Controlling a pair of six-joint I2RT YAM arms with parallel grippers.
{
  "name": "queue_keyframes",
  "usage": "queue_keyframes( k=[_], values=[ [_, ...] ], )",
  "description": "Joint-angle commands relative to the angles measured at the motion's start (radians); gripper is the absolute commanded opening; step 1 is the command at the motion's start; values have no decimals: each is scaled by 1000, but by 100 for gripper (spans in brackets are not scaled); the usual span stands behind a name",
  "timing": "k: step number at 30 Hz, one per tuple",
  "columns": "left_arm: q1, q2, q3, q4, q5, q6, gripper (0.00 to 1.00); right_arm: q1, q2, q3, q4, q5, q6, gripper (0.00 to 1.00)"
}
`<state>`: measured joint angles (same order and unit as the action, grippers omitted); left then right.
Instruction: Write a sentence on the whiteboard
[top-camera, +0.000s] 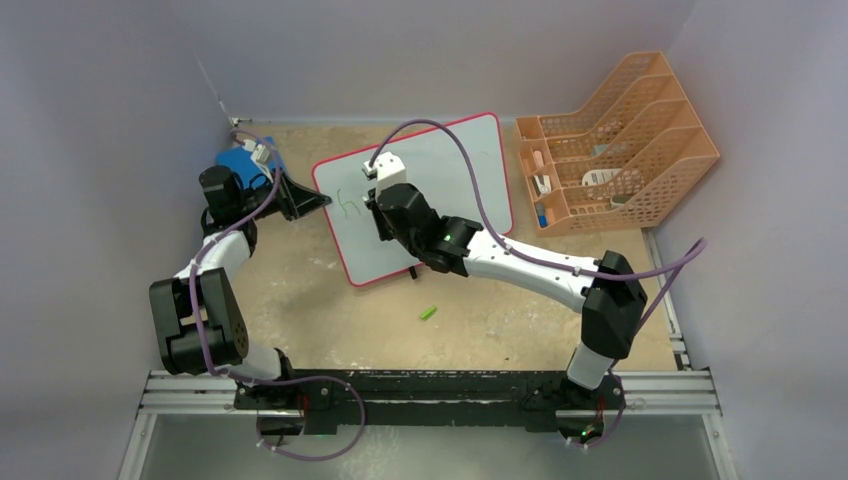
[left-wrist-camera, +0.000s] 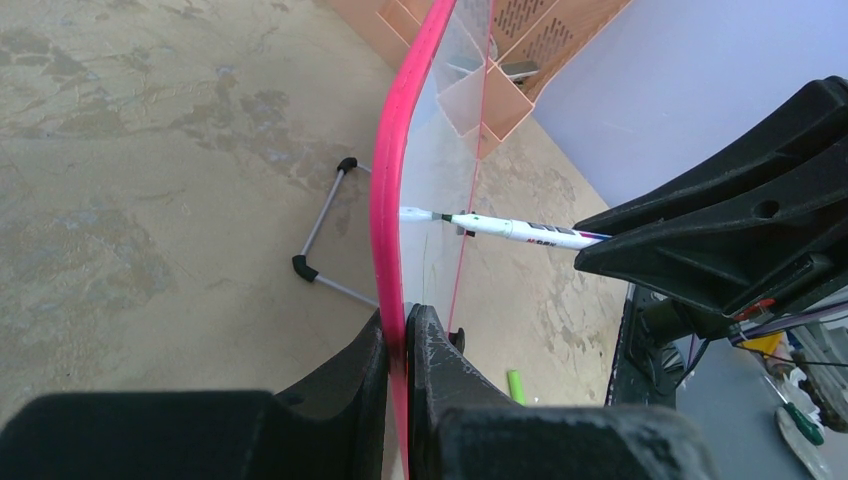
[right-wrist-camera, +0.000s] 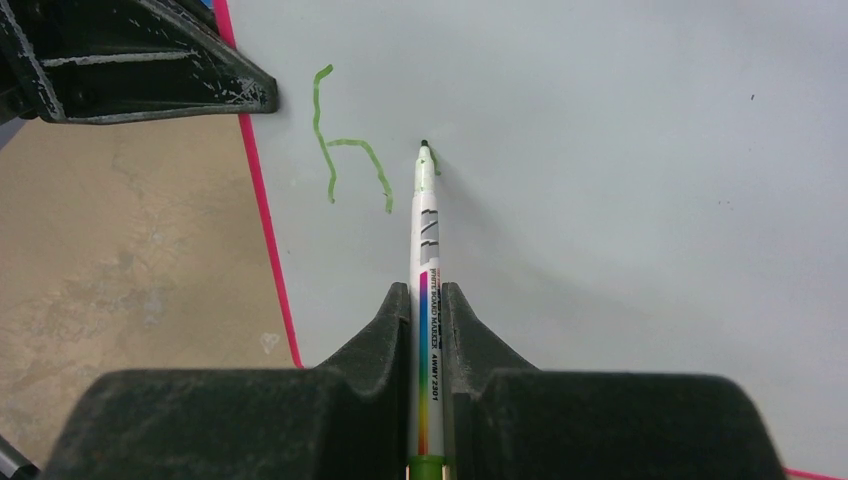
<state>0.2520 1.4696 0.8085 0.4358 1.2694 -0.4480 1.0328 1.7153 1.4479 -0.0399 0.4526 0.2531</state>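
Observation:
The whiteboard (top-camera: 455, 165), white with a red rim (left-wrist-camera: 393, 150), stands tilted on its feet (left-wrist-camera: 322, 240) in the middle of the table. My left gripper (left-wrist-camera: 405, 322) is shut on its left rim. My right gripper (right-wrist-camera: 427, 297) is shut on a white marker (right-wrist-camera: 426, 235), whose tip touches the whiteboard (right-wrist-camera: 600, 150). Of the sentence, a green "h" (right-wrist-camera: 350, 160) and a short green stroke at the tip show. From above, the right gripper (top-camera: 376, 212) is over the board just right of the "h" (top-camera: 348, 203), and the left gripper (top-camera: 322, 200) is at the board's edge.
An orange file rack (top-camera: 620, 140) stands at the back right, close to the board. A blue pad (top-camera: 240, 162) lies behind the left arm. The marker's green cap (top-camera: 428, 313) lies on the table in front of the board. Walls enclose three sides.

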Motion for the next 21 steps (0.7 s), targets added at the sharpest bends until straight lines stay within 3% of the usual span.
queue_keyframes(
  k=[1, 21],
  values=[
    [-30, -12, 21, -15, 11, 48, 0, -6, 7, 47, 35, -7, -22, 0],
    [-30, -12, 24, -16, 10, 48, 0, -1, 17, 39, 2, -55, -42, 0]
  ],
)
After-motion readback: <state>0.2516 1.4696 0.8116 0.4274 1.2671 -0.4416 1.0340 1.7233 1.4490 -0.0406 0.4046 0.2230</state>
